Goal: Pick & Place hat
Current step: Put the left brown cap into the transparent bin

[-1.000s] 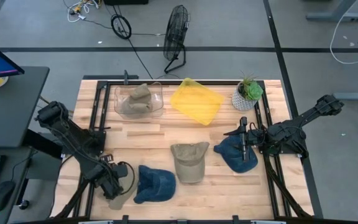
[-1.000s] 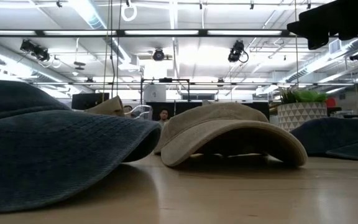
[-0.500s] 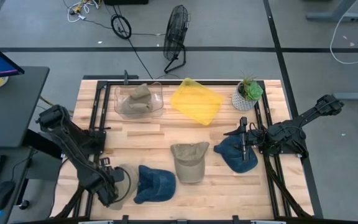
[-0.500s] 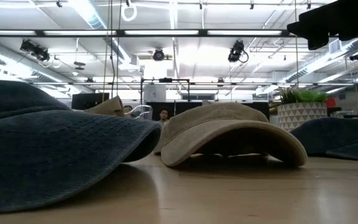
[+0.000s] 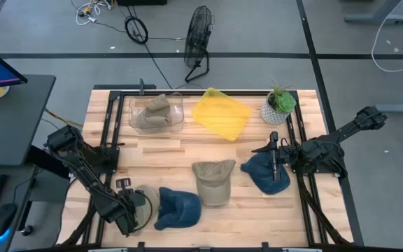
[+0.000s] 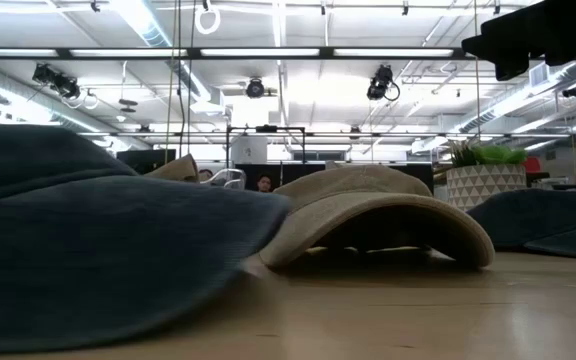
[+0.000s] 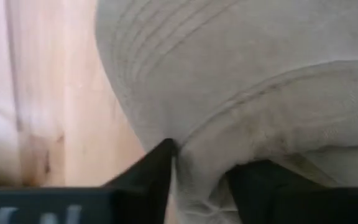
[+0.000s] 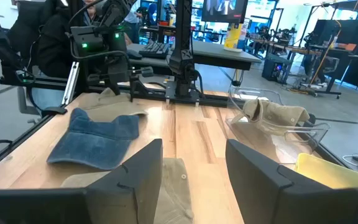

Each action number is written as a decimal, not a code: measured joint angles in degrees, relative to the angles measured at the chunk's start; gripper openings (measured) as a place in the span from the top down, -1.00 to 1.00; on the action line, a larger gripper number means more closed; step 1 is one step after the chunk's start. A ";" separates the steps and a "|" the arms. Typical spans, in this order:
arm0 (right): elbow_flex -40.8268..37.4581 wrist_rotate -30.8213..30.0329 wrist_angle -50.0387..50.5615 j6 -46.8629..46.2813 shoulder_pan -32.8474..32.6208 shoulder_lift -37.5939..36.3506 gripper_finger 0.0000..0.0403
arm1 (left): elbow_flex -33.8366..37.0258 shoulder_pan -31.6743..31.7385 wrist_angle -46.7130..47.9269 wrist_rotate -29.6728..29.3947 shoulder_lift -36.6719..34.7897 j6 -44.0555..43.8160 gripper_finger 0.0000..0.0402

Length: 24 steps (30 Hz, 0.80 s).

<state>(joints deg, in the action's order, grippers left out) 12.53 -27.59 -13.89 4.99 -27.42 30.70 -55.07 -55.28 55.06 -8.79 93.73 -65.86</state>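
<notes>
left end effector (image 5: 137,210) gripping beige hat (image 5: 145,198), table's near-left edge

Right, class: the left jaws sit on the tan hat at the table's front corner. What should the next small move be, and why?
Probably lift straight up. The left gripper looks closed on a fold of the tan hat, which lies on the table right beside the blue hat. Rising first should avoid dragging that one. The right gripper waits open over the second blue hat.
</notes>
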 joint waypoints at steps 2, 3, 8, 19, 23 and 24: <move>0.00 0.00 0.11 0.00 0.00 0.00 0.10 | -0.03 0.51 -1.16 0.01 0.00 -2.46 0.69; 0.00 0.00 0.16 0.00 0.00 0.00 0.10 | -0.18 0.72 -1.07 0.05 -0.03 -4.05 0.83; 0.00 0.00 0.33 0.00 0.00 0.00 0.10 | -3.03 1.70 4.28 -0.23 -0.12 -14.27 0.92; 0.00 0.00 0.26 0.17 0.00 0.00 0.10 | -18.74 6.88 34.78 -11.16 -0.63 -45.52 0.87; 0.00 0.00 0.20 0.17 0.01 -0.01 0.10 | -19.39 12.56 32.92 -14.01 -5.18 -49.05 0.81; 0.00 -0.02 0.20 0.17 0.00 -0.02 0.10 | -19.45 14.27 32.84 -15.98 -6.11 -49.03 0.81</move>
<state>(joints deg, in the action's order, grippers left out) 12.53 -27.62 -13.69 5.17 -27.42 30.68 -74.52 -41.02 87.89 -24.77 87.62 -114.89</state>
